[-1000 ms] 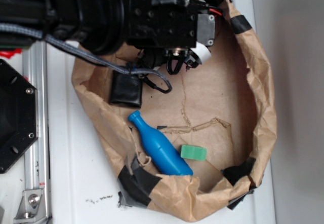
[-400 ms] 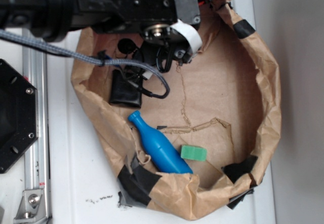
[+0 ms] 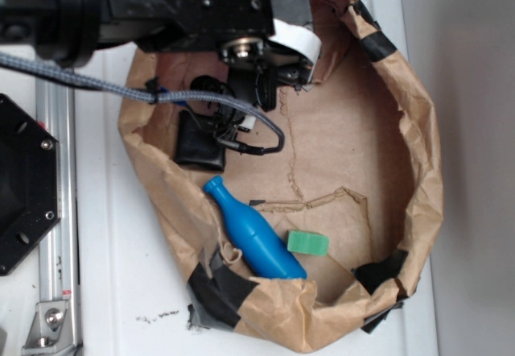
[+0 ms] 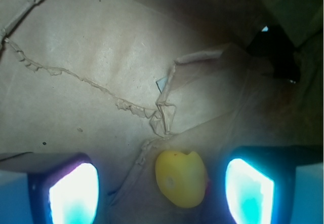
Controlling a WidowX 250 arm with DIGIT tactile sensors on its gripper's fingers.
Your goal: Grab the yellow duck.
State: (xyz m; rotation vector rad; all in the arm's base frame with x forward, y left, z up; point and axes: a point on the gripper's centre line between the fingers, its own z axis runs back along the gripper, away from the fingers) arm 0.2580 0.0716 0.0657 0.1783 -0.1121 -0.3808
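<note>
The yellow duck [image 4: 180, 178] lies on the brown paper floor in the wrist view, between my two fingers and nearer the right pad [image 4: 249, 191] than the left pad [image 4: 75, 193]. A bit of red shows at its right edge. My gripper [image 4: 161, 191] is open and neither pad touches the duck. In the exterior view the gripper [image 3: 261, 89] hangs at the back of the paper bag, and the arm hides the duck.
The crumpled paper bag wall [image 3: 418, 155] rings the work area. Inside lie a blue bottle [image 3: 251, 231], a green block [image 3: 308, 243] and a black square pad [image 3: 199, 142]. A grey cable [image 3: 241, 102] droops over the pad. A metal rail [image 3: 56, 211] runs along the left.
The arm has shifted left and back over the bag's rear, the gripper has turned, and the cable loop now hangs further right over the black pad.
</note>
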